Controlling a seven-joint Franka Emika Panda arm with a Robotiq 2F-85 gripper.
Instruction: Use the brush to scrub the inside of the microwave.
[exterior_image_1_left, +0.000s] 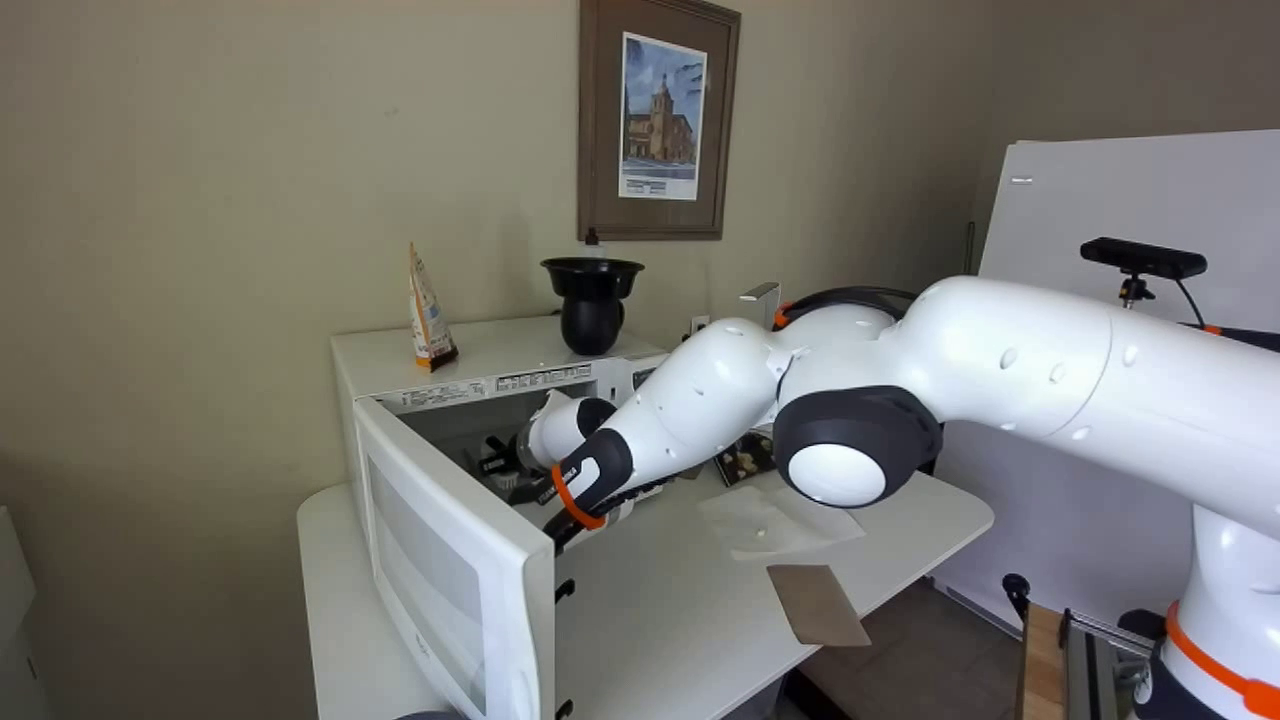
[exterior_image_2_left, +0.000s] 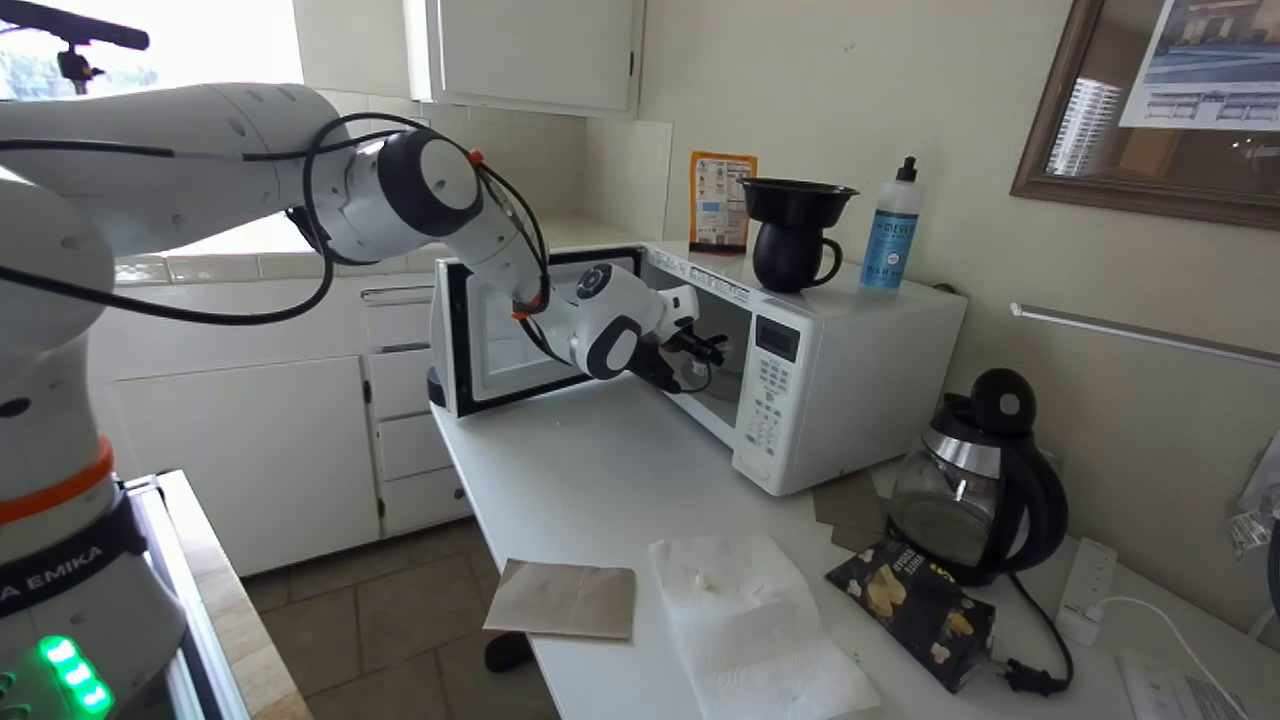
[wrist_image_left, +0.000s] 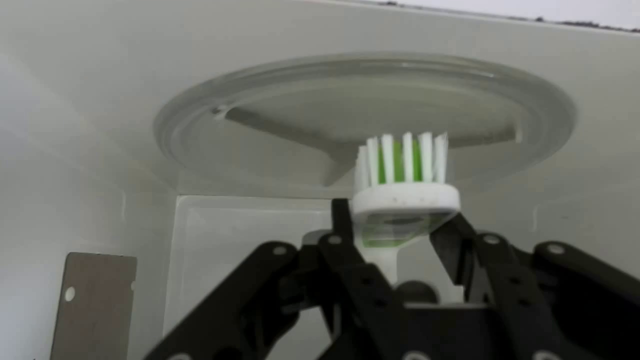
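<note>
The white microwave (exterior_image_1_left: 480, 340) stands on the white table with its door open; it also shows in an exterior view (exterior_image_2_left: 885, 370). My gripper (exterior_image_1_left: 500, 474) reaches into its cavity, and this shows in both exterior views (exterior_image_2_left: 692, 360). In the wrist view my gripper (wrist_image_left: 395, 227) is shut on the brush (wrist_image_left: 405, 197), with a finger on each side just below the head. The brush has a white head with white and green bristles. The bristles point toward the round glass turntable (wrist_image_left: 555, 112); I cannot tell whether they touch it. Most of the handle is hidden.
The open door (exterior_image_1_left: 430, 560) stands beside my forearm. On the microwave are a black mug with a bowl (exterior_image_2_left: 798, 205), a food pouch (exterior_image_2_left: 722, 195) and a bottle (exterior_image_2_left: 890, 240). A kettle (exterior_image_2_left: 965, 460), snack bag (exterior_image_2_left: 920, 610), paper towel (exterior_image_2_left: 750, 630) and cardboard (exterior_image_2_left: 560, 600) lie nearby.
</note>
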